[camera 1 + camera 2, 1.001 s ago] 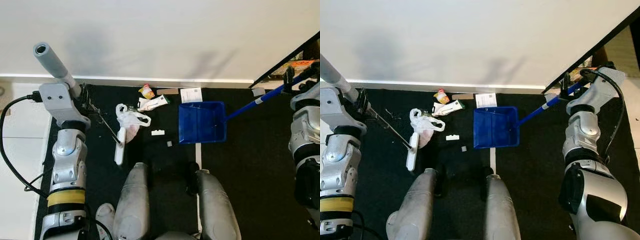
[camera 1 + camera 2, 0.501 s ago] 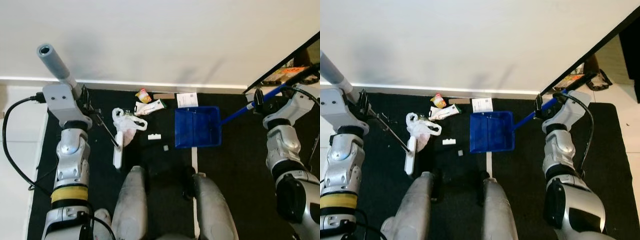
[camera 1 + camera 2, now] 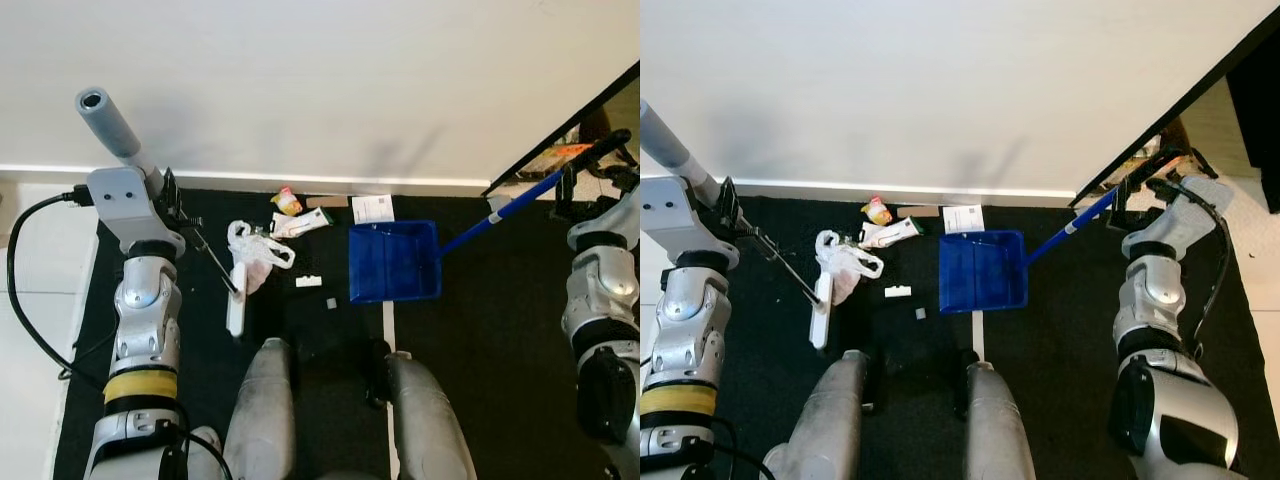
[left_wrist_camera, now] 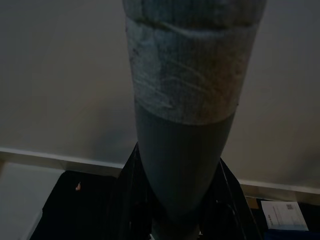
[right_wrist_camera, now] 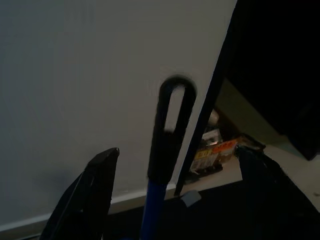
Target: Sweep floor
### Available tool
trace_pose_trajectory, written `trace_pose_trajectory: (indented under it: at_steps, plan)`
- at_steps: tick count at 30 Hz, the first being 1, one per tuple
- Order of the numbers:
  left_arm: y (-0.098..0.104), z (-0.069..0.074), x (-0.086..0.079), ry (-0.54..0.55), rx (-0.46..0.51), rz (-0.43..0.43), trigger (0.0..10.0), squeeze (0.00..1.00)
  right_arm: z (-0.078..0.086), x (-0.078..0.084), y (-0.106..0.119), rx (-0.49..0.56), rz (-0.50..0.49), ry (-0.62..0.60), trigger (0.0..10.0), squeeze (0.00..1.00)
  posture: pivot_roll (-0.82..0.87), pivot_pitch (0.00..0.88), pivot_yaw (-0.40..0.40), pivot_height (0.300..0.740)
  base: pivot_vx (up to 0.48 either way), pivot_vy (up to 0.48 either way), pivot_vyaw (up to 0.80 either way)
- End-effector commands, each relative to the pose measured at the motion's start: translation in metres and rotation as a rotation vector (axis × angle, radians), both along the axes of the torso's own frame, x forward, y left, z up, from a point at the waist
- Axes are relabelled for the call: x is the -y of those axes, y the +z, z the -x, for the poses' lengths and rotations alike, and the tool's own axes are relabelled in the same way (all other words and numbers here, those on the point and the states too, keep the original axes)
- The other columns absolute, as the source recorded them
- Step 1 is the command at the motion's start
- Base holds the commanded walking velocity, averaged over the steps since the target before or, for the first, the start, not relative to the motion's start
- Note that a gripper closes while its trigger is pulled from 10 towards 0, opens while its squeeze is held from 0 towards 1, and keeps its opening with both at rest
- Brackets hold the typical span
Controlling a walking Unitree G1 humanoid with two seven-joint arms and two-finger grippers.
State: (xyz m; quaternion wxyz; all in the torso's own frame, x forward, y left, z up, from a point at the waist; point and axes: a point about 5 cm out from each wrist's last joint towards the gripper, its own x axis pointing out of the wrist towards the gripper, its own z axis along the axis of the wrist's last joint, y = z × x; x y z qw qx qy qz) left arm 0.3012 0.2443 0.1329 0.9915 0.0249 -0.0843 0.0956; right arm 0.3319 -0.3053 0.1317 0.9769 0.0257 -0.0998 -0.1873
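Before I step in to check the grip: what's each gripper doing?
Left gripper: shut on the broom.
Right gripper: open around the dustpan handle.

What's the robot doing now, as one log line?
left gripper: shut on broom | right gripper: open around dustpan handle | litter: unswept

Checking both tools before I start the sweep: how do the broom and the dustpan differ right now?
The broom has a narrow white head and a thin dark shaft with a grey grip; the dustpan is a wide blue tray on a blue handle. The broom head sits against the white plastic bag; the dustpan lies apart from the litter. The left gripper is clamped on the broom, while the right gripper stands open around the dustpan handle. Both rest on the black mat.
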Motion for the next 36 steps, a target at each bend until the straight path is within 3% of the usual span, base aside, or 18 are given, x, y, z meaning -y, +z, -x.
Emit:
trace_pose_trajectory:
  at_steps: [1, 10, 12, 21, 29, 36]
  plan:
    - [-0.002, 0.004, 0.001, 0.000, 0.013, 0.008, 10.0, 0.00, 0.006, 0.010, -0.007, -0.045, -0.024, -0.027, 10.0, 0.00, 0.11, 0.286, -0.045, 0.731, 0.000, 0.000, 0.00]
    - [-0.003, 0.012, -0.008, 0.025, 0.011, -0.010, 10.0, 0.00, 0.003, 0.019, 0.002, -0.056, -0.017, -0.031, 10.0, 0.00, 0.14, 0.342, -0.050, 0.731, 0.000, 0.000, 0.00]
    - [-0.002, 0.020, -0.013, 0.040, 0.013, -0.024, 10.0, 0.00, 0.001, 0.026, 0.009, -0.070, -0.010, -0.033, 10.0, 0.00, 0.16, 0.394, -0.054, 0.731, 0.000, 0.000, 0.00]
    - [0.012, 0.023, -0.018, 0.052, 0.041, -0.034, 10.0, 0.00, -0.002, 0.032, 0.018, -0.087, -0.011, -0.031, 10.0, 0.00, 0.17, 0.458, -0.062, 0.731, 0.000, 0.000, 0.00]
    - [0.019, 0.028, -0.021, 0.086, 0.053, -0.054, 10.0, 0.00, -0.005, 0.031, 0.015, -0.135, -0.038, -0.005, 10.0, 0.00, 0.20, 0.501, -0.065, 0.731, 0.000, 0.000, 0.00]
    - [0.029, 0.037, -0.030, 0.139, 0.088, -0.080, 10.0, 0.00, -0.014, 0.023, 0.025, -0.103, -0.058, 0.043, 10.0, 0.00, 0.23, 0.518, -0.065, 0.731, 0.000, 0.000, 0.00]
